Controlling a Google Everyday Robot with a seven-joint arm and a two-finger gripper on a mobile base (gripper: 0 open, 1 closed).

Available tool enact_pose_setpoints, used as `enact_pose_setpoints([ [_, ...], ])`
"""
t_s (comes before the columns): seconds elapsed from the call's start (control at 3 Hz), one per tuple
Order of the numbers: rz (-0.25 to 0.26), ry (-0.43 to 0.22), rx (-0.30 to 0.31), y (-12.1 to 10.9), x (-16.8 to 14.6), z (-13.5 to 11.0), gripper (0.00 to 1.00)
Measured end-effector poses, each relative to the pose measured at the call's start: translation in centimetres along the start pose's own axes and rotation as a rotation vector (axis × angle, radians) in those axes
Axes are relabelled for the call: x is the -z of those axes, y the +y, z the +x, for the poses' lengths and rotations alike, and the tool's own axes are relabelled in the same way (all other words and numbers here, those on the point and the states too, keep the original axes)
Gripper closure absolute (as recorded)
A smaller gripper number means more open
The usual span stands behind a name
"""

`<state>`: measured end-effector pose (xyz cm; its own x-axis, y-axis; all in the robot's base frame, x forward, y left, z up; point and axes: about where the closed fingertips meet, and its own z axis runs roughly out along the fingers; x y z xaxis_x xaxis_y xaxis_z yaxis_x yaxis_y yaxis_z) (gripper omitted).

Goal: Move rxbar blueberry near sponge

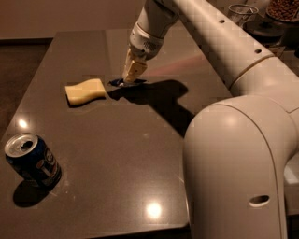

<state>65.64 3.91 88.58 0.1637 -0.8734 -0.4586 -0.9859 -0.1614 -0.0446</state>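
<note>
The pale yellow sponge lies flat on the dark table, left of centre. The dark blue rxbar blueberry is low over the table just right of the sponge, a small gap apart, mostly hidden under my gripper. My gripper points down from the white arm, its tan fingers opening around the bar just above the table. The arm's shadow falls to the right of the bar.
A blue drink can stands upright near the table's front left corner. My white arm fills the right side of the view. A glass and a bowl of nuts stand at the back right.
</note>
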Motion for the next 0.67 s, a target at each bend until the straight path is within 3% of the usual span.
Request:
enact_pose_setpoints([
  [0.67, 0.025, -0.014, 0.001, -0.99, -0.68, -0.4, 0.38],
])
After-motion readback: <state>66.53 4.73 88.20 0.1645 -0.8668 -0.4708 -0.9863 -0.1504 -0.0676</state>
